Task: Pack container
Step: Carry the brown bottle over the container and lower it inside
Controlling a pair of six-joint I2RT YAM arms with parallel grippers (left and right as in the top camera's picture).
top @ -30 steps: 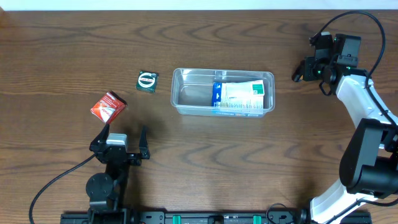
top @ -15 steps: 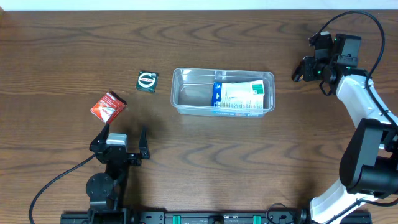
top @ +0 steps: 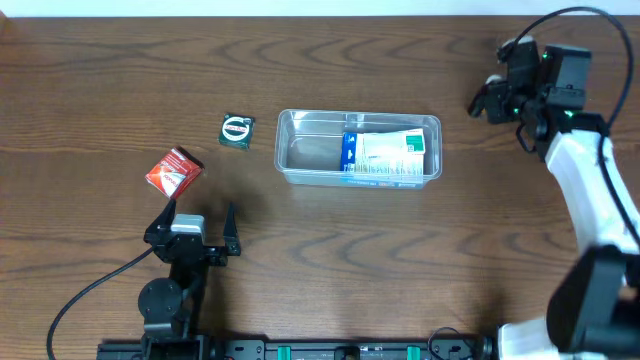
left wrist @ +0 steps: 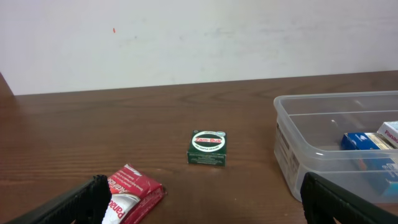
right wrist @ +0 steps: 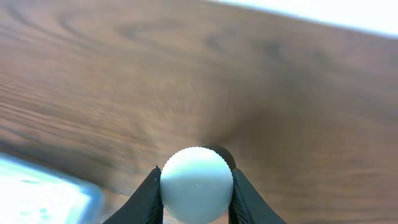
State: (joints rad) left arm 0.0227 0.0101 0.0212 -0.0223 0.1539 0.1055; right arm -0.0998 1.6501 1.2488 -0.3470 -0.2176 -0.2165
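Container (top: 305, 150) mid-table, long axis running left-right. My left gripper (top: 196, 218) gapes wide, empty. The right wrist view shows a white ball (right wrist: 197, 183) pinched in my right gripper (top: 483, 103); overhead shows a little of it.

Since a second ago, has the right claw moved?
Yes. The right claw, gripping a white round item, shifted upward in the overhead view, farther from the container.

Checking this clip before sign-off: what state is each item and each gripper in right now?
Container: upright, open, partly filled.
White and blue box: lying inside the container.
Green box: on the table, outside.
Red packet: on the table, outside.
Left gripper: open, empty.
Right gripper: shut on a white round object.
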